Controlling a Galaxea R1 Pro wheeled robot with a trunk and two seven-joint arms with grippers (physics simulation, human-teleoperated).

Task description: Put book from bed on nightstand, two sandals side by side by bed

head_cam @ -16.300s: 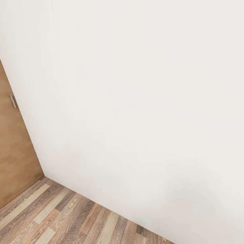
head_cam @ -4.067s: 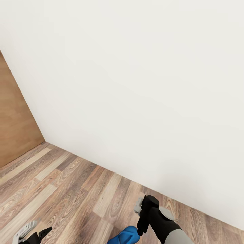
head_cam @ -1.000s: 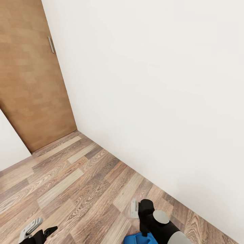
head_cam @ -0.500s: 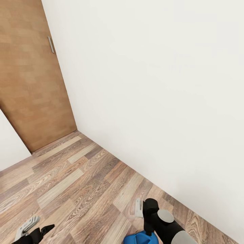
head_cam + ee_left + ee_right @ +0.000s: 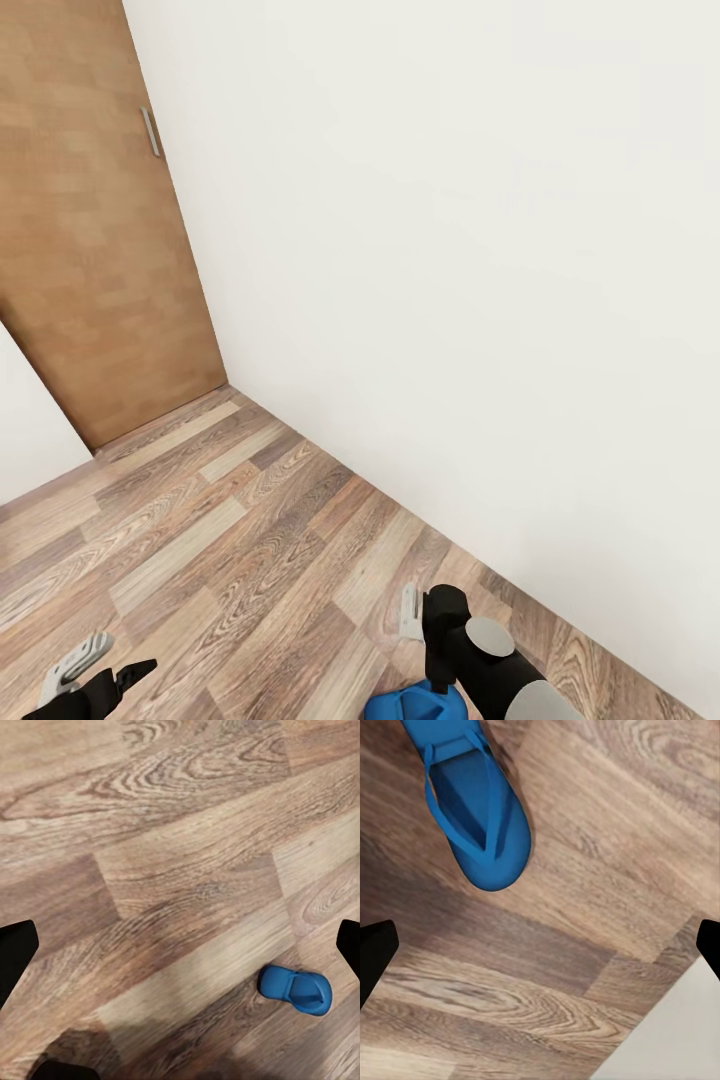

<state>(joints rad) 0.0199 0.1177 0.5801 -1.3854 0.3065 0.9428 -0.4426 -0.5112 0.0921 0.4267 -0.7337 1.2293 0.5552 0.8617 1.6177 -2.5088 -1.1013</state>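
One blue sandal (image 5: 415,702) lies on the wood-plank floor at the bottom edge of the head view, right under my right gripper (image 5: 426,622). In the right wrist view that sandal (image 5: 472,802) lies flat, strap up, ahead of the wide-apart black fingertips (image 5: 375,952), with nothing between them. My left gripper (image 5: 100,672) hangs open low at the left. In the left wrist view a blue sandal (image 5: 296,990) lies on the floor some way off; whether it is the same one I cannot tell. The book, bed and nightstand are out of view.
A white wall (image 5: 450,250) runs diagonally close ahead and to the right. A light-brown wooden door (image 5: 90,220) with a small metal handle (image 5: 150,132) stands at the left. Wood-plank floor (image 5: 220,540) stretches between the door and my arms.
Since four seconds ago the camera has swung so more of the door shows. In the last second my right gripper shifted slightly right and down, and the left one moved a little left.
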